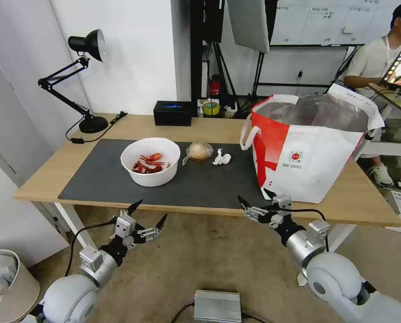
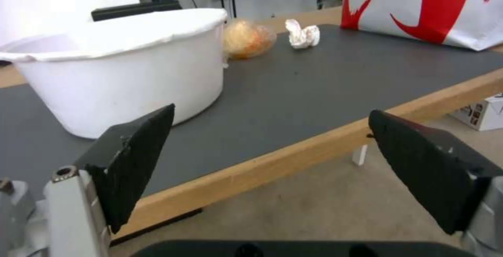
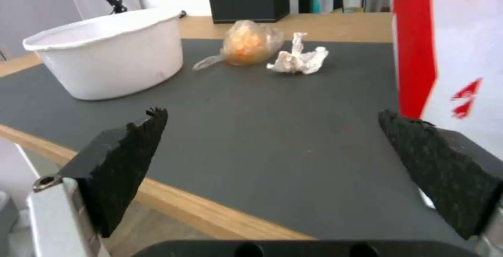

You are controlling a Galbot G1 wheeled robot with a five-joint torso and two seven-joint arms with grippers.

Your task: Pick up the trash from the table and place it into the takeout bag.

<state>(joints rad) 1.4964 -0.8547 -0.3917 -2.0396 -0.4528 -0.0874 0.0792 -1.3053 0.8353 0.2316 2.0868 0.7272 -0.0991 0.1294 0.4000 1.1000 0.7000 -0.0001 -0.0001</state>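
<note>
So, left gripper: it was wide open, its two black fingers spread far apart. It held nothing and touched nothing.
Left arm: it was in front of the table, just above the level of the front edge, with the fingers pointing up toward the bowl.
Right gripper: it was wide open too. It held nothing. Its fingertips sat right by the front edge of the table, near the bottom corner of the bag.
Right arm: it reached up from low on the right side, tilted toward the table edge.
Bowl: it was white and round, with red shells inside. It stood on the dark mat, toward the left.
Ball: the tan ball in clear wrap lay on the mat just beside the bowl, on the side nearer the bag.
Tissue: the crumpled white tissue lay on the mat between the ball and the bag, close to the ball but not touching it.
Bag: it was big, white and red, with a shiny lining. It stood open on the right part of the table, partly on the mat.
Black box: it sat at the back of the table, behind the bowl.
Lamp: it stood at the back left corner.
</note>
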